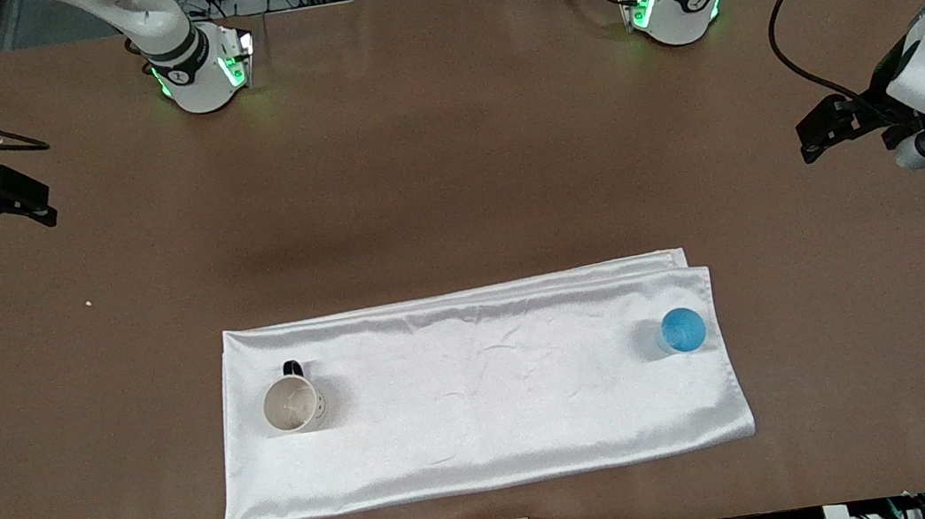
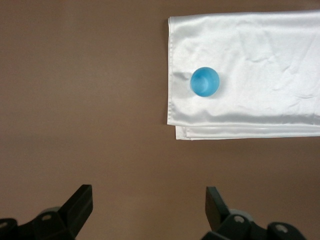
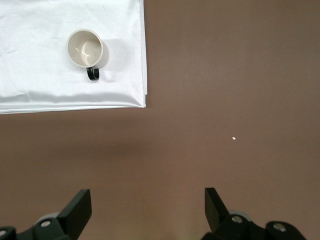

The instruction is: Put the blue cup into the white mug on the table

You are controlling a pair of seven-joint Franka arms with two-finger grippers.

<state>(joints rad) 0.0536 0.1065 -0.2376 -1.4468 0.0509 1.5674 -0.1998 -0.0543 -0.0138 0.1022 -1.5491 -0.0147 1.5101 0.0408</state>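
Observation:
The blue cup [image 1: 683, 330] stands on a white cloth [image 1: 481, 400] at the cloth's end toward the left arm; it also shows in the left wrist view [image 2: 204, 82]. The white mug [image 1: 292, 403] stands upright on the cloth's end toward the right arm, its dark handle pointing away from the front camera; it also shows in the right wrist view [image 3: 85, 48]. My left gripper [image 1: 816, 131] hangs open and holds nothing over the bare brown table [image 1: 450, 163], well away from the cup. My right gripper [image 1: 30, 198] hangs open and holds nothing over the table's other end, well away from the mug.
The folded cloth lies near the table's front-camera edge, its ends showing in both wrist views [image 2: 260, 60] [image 3: 50, 85]. A tiny white crumb [image 1: 88, 303] lies on the table toward the right arm's end. The arm bases [image 1: 201, 70] [image 1: 675, 4] stand along the farthest edge.

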